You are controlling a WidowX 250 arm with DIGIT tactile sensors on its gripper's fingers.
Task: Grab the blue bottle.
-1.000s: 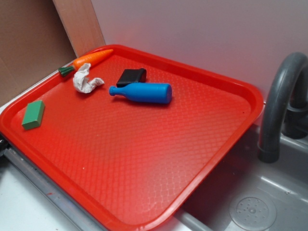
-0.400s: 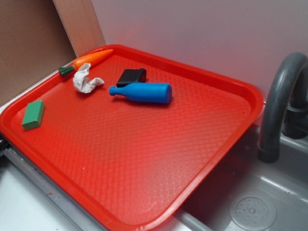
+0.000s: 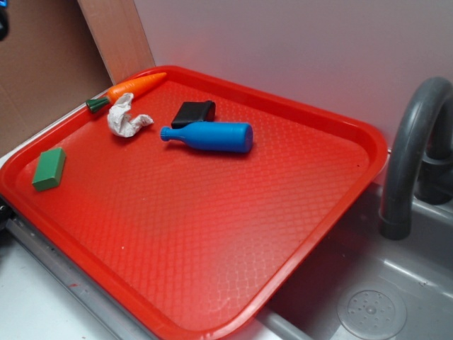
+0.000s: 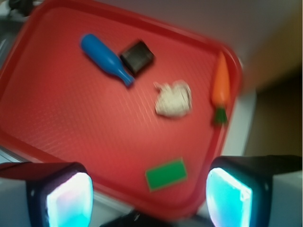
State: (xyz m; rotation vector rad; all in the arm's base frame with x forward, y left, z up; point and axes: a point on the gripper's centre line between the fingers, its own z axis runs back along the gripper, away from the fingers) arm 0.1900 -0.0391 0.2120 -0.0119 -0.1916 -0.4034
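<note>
No readable text, labels, brands or numbers anywhere in either view, not even on the bottle (image 3: 209, 136) or tray (image 3: 311, 124).

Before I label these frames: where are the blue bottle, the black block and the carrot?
blue bottle (image 3: 212, 137): exterior view, middle of its body.
black block (image 3: 193, 112): exterior view, its top face.
carrot (image 4: 220, 80): wrist view, orange body.

Gripper (image 4: 149, 198) held high, jaws spread wide; nothing between them.

A toy kitchen; grey plastic sink (image 3: 396, 297) with curved faucet (image 3: 414, 142); red tray (image 3: 311, 127) alongside.
</note>
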